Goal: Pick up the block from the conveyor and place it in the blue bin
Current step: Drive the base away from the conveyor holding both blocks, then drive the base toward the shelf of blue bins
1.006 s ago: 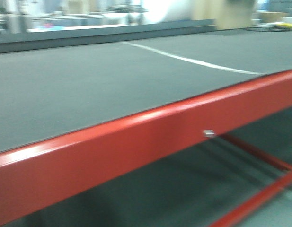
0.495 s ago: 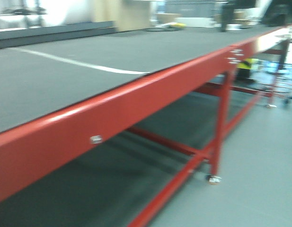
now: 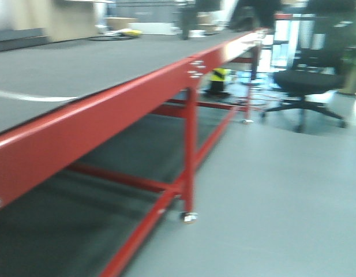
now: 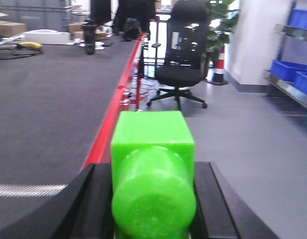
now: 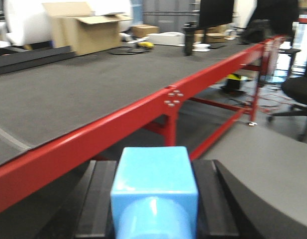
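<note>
My left gripper (image 4: 153,199) is shut on a bright green block (image 4: 153,164), squeezed between its black fingers (image 4: 96,199). My right gripper (image 5: 154,199) is shut on a light blue block (image 5: 154,184) between its black fingers (image 5: 96,199). The conveyor, a dark grey belt (image 3: 79,69) on a glossy red frame (image 3: 108,115), runs along my left in the front view. It also shows in the left wrist view (image 4: 49,99) and in the right wrist view (image 5: 68,94). Neither gripper shows in the front view. Blue bins (image 4: 292,74) sit on a shelf at the far right.
A black office chair (image 3: 307,81) stands on the grey floor to the right of the conveyor; it also shows in the left wrist view (image 4: 183,59). A cardboard box (image 5: 86,30) and small items sit at the belt's far side. A red frame leg (image 3: 190,156) is close by.
The front view has swung to the right: the belt and its white line have slid left, and the frame leg, the floor and the office chair have come into view.
</note>
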